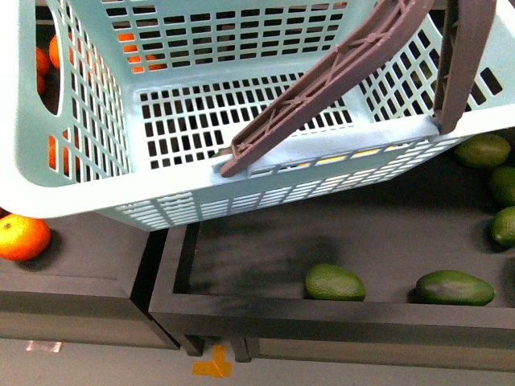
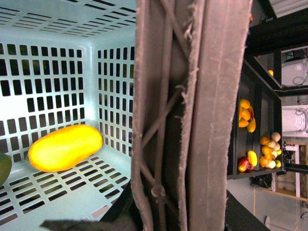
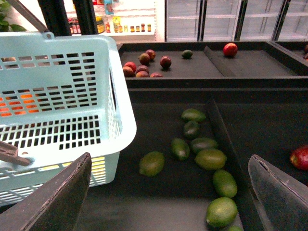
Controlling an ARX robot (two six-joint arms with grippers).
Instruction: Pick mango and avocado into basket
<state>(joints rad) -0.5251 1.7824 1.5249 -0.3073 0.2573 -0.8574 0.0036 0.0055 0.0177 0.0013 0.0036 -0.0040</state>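
- The mango [image 2: 65, 147] is a smooth, long oval, bright yellow shading to orange at its ends, and it lies on the slotted floor inside the basket [image 1: 72, 209], close to a corner wall.
- The basket is pale teal plastic with slotted walls and floor; its brown handles [image 1: 322, 84] cross above the opening.
- Beside the mango a dark green rounded edge [image 2: 4, 168] shows at the picture's border; what it is cannot be told.
- Avocados [image 1: 335, 283] with dull green skin lie in a black bin [image 1: 241, 310] just below the basket's near wall; none of them is held.
- Oranges [image 1: 22, 237] lie in the next bin, beside the basket's left corner, and more show through its slots.
- The room looks like a shop: glass-door fridges [image 3: 216, 19] stand far behind the basket, and red apples [image 3: 144, 65] fill a bin beyond the avocados.
- Only the left wrist view shows the whole mango; there a handle [image 2: 192, 115] fills the middle, very close to the camera, and whether the left gripper clamps it cannot be told.
- The right wrist view alone shows the right gripper [image 3: 173, 192], its dark fingers [image 3: 53, 202] spread wide with nothing between them, beside the basket and above the avocados.
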